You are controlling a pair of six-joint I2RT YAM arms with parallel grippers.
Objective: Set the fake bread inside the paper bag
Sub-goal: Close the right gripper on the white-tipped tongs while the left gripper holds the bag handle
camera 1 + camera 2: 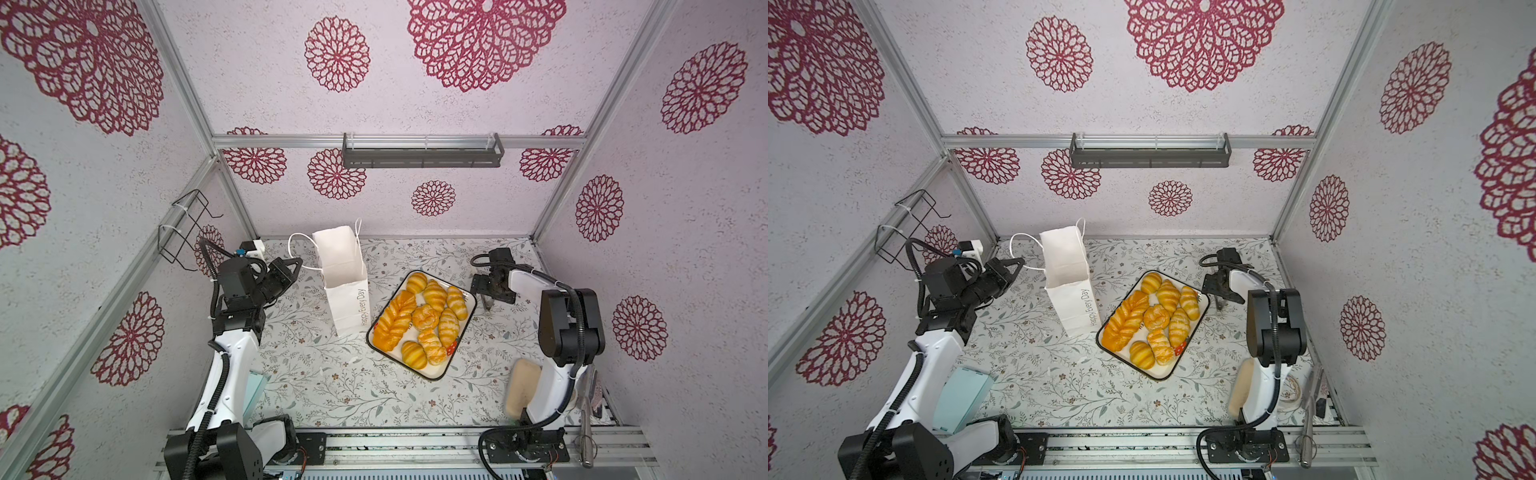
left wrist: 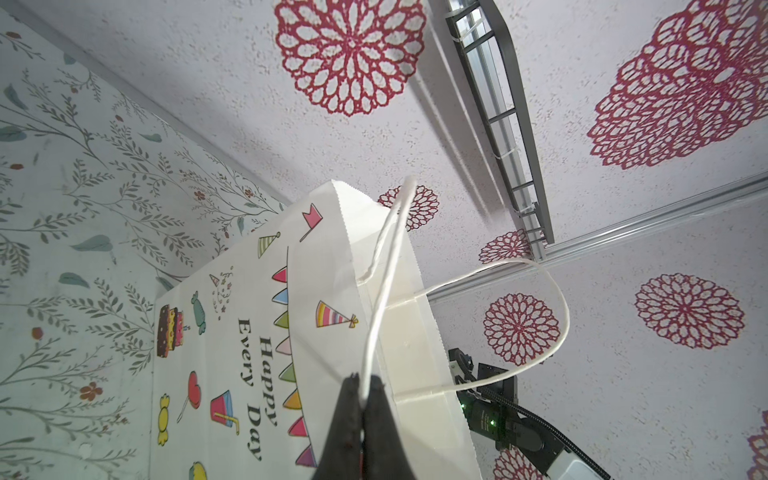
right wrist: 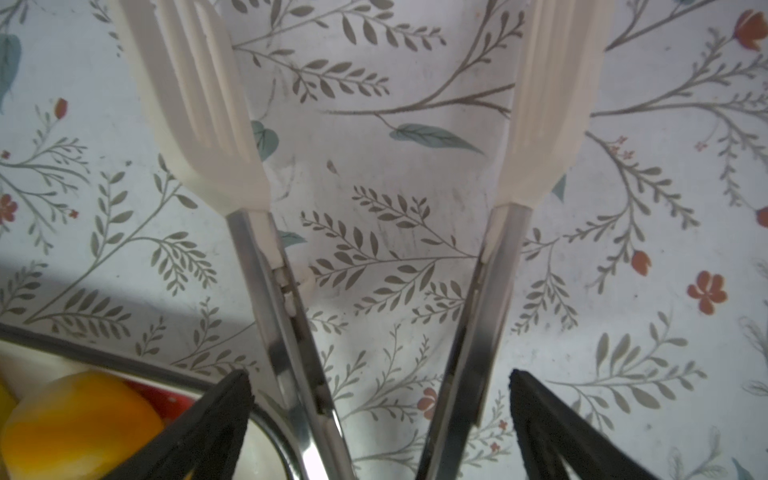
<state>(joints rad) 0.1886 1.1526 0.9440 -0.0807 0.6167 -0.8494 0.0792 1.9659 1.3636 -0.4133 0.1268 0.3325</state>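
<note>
Where red rosettes pattern walls (image 1: 478, 199), leafy floral tabletop (image 1: 332, 386).

A: What do the arms (image 1: 232, 374) look like?
B: White shells, black joints, black ribbed cables tied alongside.
A: The fingers (image 3: 216, 424)?
B: Black, triangular, with a rough texture.

The paper bag (image 1: 347, 291) is matt white paper with soft cord handles (image 2: 384, 299). The fake bread (image 1: 424, 318) has a glossy, moulded plastic look, golden-orange, and lies in a smooth tray (image 1: 436, 374) with a dark rim. The tongs (image 3: 291, 332) have polished metal arms and matt white plastic tips. The bench (image 1: 332, 386) wears a smooth, leaf-printed covering. The walls look rough-textured.
</note>
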